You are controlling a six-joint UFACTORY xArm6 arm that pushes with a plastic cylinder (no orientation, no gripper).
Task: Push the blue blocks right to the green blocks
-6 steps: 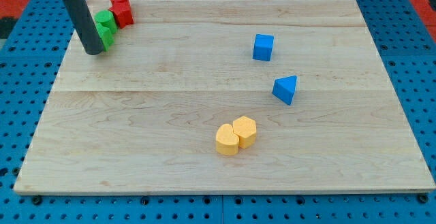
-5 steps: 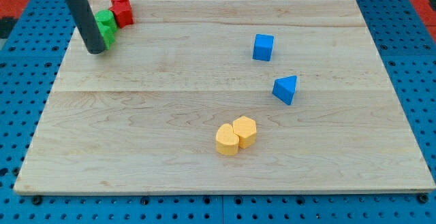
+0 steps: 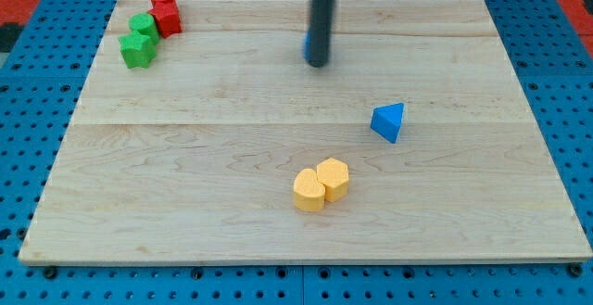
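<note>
Pale wooden board lies on a blue pegboard. My tip touches the board upper centre, pressed against a blue block mostly hidden behind the rod, shape unclear. Blue wedge-shaped block sits centre-right. Two green blocks touch two red blocks upper left; two yellow blocks lower centre.

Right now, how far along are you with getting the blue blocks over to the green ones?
Nothing is finished yet. In hand: my tip is against the blue cube, which is mostly hidden behind the rod, at the board's upper middle. The green blocks sit at the view's top left beside the red blocks. Left: the cube's trip there, and the blue triangular block, which sits apart at the view's right.
</note>
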